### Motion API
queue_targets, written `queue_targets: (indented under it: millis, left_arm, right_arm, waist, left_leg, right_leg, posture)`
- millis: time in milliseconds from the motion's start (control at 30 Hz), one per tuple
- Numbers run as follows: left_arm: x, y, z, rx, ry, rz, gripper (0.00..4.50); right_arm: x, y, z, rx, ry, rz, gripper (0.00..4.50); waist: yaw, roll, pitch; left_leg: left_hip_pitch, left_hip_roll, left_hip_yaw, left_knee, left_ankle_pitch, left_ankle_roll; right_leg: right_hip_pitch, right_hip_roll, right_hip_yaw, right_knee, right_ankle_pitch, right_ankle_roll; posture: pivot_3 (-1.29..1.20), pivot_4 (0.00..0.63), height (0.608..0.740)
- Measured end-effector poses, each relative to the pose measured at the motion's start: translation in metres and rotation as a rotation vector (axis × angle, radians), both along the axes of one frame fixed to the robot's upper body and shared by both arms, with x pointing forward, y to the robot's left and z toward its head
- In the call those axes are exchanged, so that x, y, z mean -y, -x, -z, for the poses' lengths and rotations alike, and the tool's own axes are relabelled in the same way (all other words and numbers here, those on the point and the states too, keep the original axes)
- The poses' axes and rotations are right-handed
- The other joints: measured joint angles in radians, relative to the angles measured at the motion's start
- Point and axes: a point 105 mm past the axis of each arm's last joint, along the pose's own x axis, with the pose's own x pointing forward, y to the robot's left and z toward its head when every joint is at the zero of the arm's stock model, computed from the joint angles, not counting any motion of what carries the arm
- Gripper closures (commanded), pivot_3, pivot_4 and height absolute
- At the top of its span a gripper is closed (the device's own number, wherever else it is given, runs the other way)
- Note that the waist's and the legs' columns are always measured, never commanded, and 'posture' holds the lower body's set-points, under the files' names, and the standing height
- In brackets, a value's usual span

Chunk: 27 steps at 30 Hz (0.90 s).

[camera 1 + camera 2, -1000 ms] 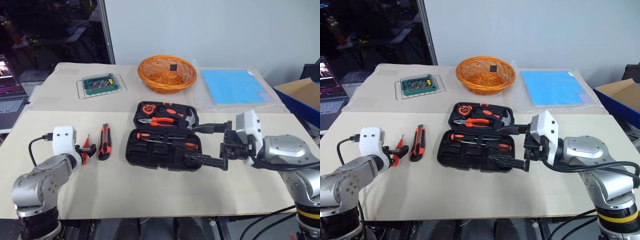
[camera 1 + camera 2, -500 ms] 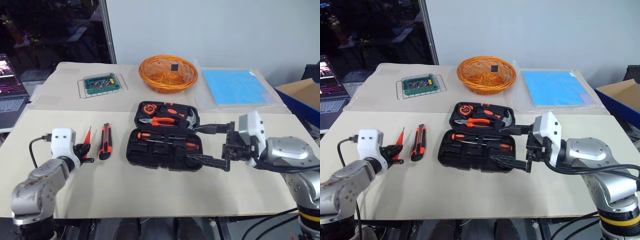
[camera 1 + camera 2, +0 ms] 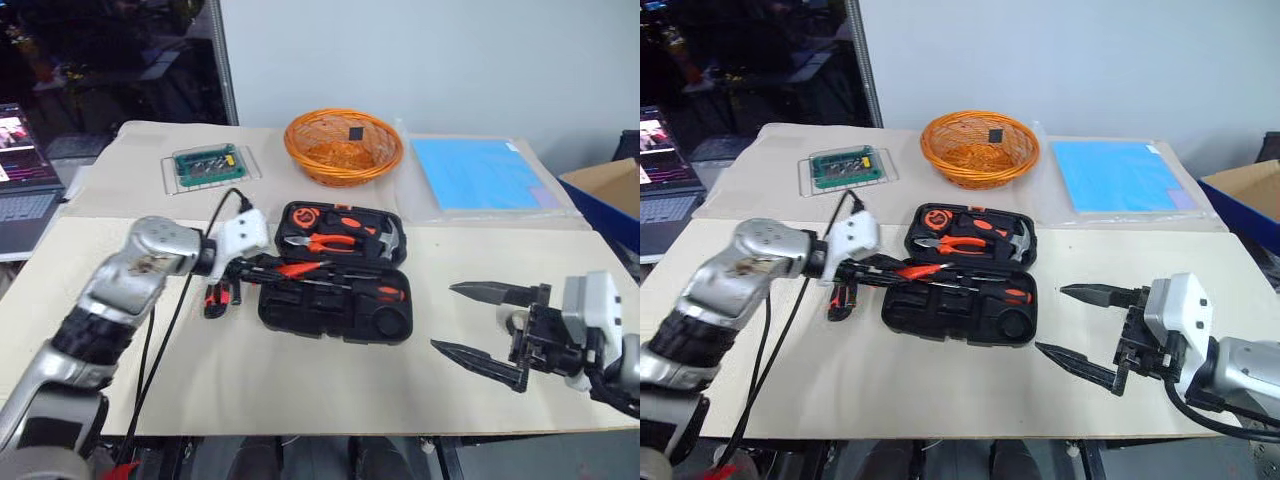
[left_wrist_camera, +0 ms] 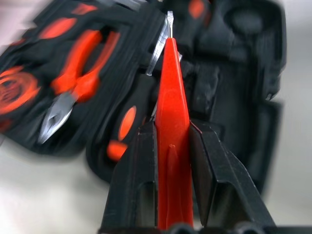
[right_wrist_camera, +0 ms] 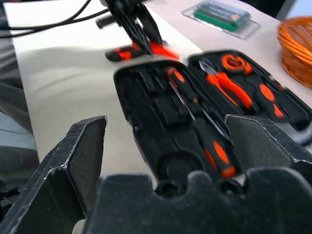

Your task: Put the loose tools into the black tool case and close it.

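- Over the open black tool case point(image 3: 335, 280): left claw point(image 4: 171, 146) clamped on the thin red screwdriver point(image 4: 170, 112), tip aimed across the near tray, apparently hunting a free slot.
- Beside the case on the tabletop point(image 3: 300, 380): utility knife point(image 3: 216, 297) not yet stowed, partly hidden behind the left arm.
- Off to the right, apart from the case: right claw point(image 3: 490, 325) spread wide, holding nothing, probably kept clear of the lid.
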Motion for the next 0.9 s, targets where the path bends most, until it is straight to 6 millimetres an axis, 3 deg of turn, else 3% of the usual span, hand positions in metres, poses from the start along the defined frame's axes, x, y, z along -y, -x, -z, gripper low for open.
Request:
queue_targets:
  millis: [167, 500, 733, 800, 900]
  left_arm:
    - [0.021, -0.011, 0.012, -0.002, -0.095, 0.115, 4.03]
    - [0.019, -0.02, 0.034, 0.001, -0.196, 0.179, 4.03]
    - [0.021, -0.019, 0.034, 0.011, -0.224, 0.211, 4.03]
    - [0.021, -0.019, 0.035, 0.008, -0.224, 0.211, 3.03]
    - [0.021, -0.018, 0.033, -0.005, -0.211, 0.214, 2.1]
  right_arm:
    - [-0.005, 0.008, -0.004, 0.029, 0.019, 0.008, 0.0]
    - [-0.01, 0.012, -0.004, 0.034, 0.013, 0.026, 0.0]
    - [-0.015, 0.016, -0.006, 0.034, 0.002, 0.024, 0.0]
    - [-0.015, 0.017, -0.005, 0.032, 0.002, 0.023, 0.0]
    - [-0.015, 0.016, -0.006, 0.033, 0.001, 0.028, 0.0]
  waist:
    - [-0.001, 0.0, 0.0]
    - [0.0, 0.0, 0.0]
    - [0.006, 0.001, 0.0]
    - [0.006, 0.001, 0.0]
    - [0.005, 0.001, 0.0]
  left_leg:
    - [-0.001, 0.002, -0.003, 0.0, 0.0, 0.0]
    - [0.0, 0.002, -0.004, 0.004, 0.0, 0.0]
    - [0.0, 0.002, -0.005, 0.005, 0.0, 0.0]
    - [0.0, 0.002, -0.005, 0.005, 0.0, 0.0]
    - [0.0, 0.002, -0.005, 0.005, 0.0, 0.0]
  right_leg:
    - [-0.001, 0.004, 0.0, 0.0, 0.0, -0.001]
    - [0.001, 0.004, 0.001, 0.001, 0.0, 0.0]
    - [0.002, 0.004, 0.001, 0.002, 0.0, 0.0]
    - [0.002, 0.005, 0.001, 0.002, 0.0, 0.0]
    - [0.002, 0.005, 0.001, 0.002, 0.0, 0.0]
  posture:
    - [0.0, 0.15, 0.74]
    - [0.0, 0.15, 0.74]
    - [0.0, 0.15, 0.74]
    - [0.0, 0.15, 0.74]
    - [0.0, 0.15, 0.74]
